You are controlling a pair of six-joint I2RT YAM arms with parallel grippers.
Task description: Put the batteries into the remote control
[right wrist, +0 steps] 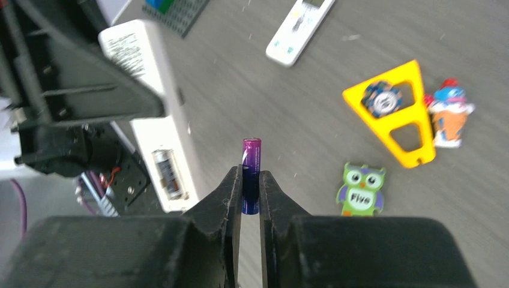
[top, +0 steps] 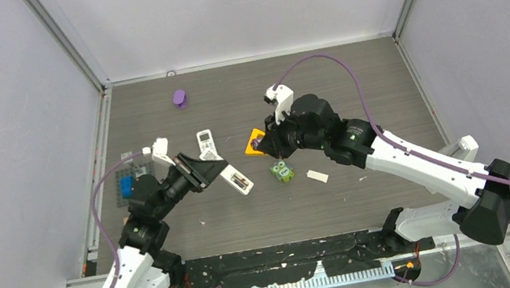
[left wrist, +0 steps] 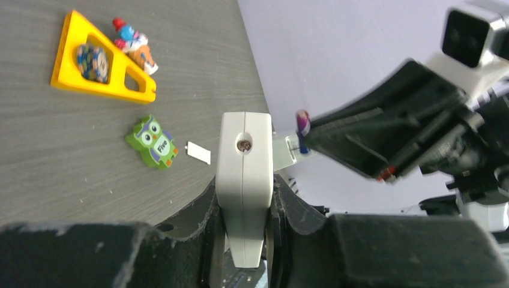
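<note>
My left gripper (left wrist: 243,187) is shut on the edges of a white remote control (left wrist: 243,162), holding it above the table (top: 236,180). Its back faces the right wrist camera, where the open compartment (right wrist: 170,175) holds one dark battery (right wrist: 167,173). My right gripper (right wrist: 251,175) is shut on a purple battery (right wrist: 251,165), which stands upright between the fingers, a short way right of the remote (right wrist: 150,108). In the left wrist view the purple battery's tip (left wrist: 303,122) shows just right of the remote's far end. From above, the right gripper (top: 261,143) hovers near the yellow triangle.
A second white remote (top: 206,145) lies on the table. A yellow triangle (right wrist: 393,111), a small figurine (right wrist: 449,114), a green owl block (right wrist: 361,189) and a white battery cover (top: 317,176) lie nearby. A purple object (top: 180,98) sits at the back, a brick plate (top: 127,186) at left.
</note>
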